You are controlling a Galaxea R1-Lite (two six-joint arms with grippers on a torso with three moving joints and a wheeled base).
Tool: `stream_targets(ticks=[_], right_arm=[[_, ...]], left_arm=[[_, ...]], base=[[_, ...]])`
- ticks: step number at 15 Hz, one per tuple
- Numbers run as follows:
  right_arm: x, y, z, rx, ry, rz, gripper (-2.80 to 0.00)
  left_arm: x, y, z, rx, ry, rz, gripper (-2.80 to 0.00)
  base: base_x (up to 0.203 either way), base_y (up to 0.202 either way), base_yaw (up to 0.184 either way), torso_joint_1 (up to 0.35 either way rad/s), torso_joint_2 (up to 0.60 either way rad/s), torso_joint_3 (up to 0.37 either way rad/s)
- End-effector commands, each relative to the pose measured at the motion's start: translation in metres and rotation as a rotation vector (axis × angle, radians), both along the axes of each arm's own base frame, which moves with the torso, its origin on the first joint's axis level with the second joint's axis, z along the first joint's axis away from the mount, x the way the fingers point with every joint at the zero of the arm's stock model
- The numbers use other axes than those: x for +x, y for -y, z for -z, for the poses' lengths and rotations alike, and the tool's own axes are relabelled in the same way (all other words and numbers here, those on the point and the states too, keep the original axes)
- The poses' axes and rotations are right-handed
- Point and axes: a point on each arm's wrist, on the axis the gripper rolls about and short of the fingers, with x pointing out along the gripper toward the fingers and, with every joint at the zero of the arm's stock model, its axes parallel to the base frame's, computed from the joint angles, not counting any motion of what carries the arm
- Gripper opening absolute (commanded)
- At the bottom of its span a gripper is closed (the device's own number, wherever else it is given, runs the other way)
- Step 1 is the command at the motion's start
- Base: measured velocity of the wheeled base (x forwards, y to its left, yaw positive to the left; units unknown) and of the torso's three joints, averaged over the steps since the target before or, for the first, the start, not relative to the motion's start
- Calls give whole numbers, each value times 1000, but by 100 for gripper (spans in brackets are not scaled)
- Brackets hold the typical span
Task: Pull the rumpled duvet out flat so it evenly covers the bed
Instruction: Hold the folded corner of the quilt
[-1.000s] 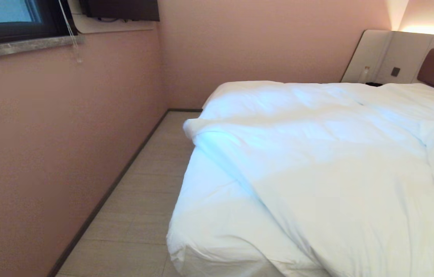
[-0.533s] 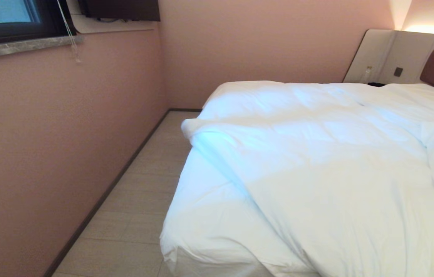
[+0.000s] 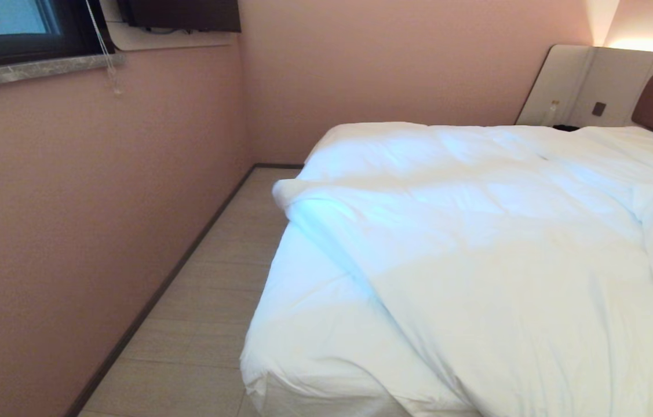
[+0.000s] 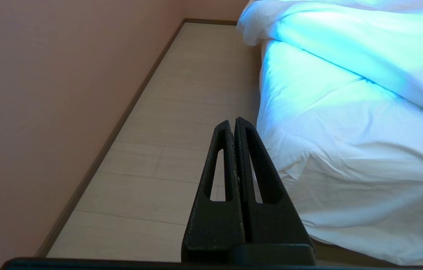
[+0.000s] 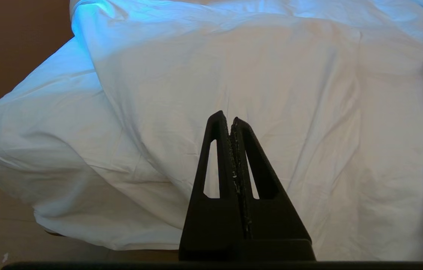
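Both tools [image 5: 230, 120] face duvet [image 5: 271, 75].

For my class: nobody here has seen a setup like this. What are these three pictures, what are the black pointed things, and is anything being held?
They come from a wheeled two-armed robot at a bed. One camera on its head overlooks the rumpled white duvet, the mattress sheet left bare at the near corner, and the floor beside the wall. The other two cameras sit on its wrists. The black wedges are its hands: the left gripper over the floor, the right gripper facing the duvet. Both are shut and hold nothing.
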Motion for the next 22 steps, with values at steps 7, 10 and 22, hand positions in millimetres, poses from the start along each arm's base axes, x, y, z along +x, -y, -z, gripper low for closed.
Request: stream_targets(ticks=[7,10,22], right_arm=[[-7,0,-21,24,43,-1,-280],[-13,0,-65,114,-1,-10,-280],[186,19,-137,522,-425,212,-280]], left_arm=[[0,0,0,-1,0,1,-280],[0,0,0,-1,0,1,-280],[0,0,0,0,0,1,-280]], base=[[0,0,0,0,0,0],[0,0,0,0,0,0],[0,0,0,0,0,0]])
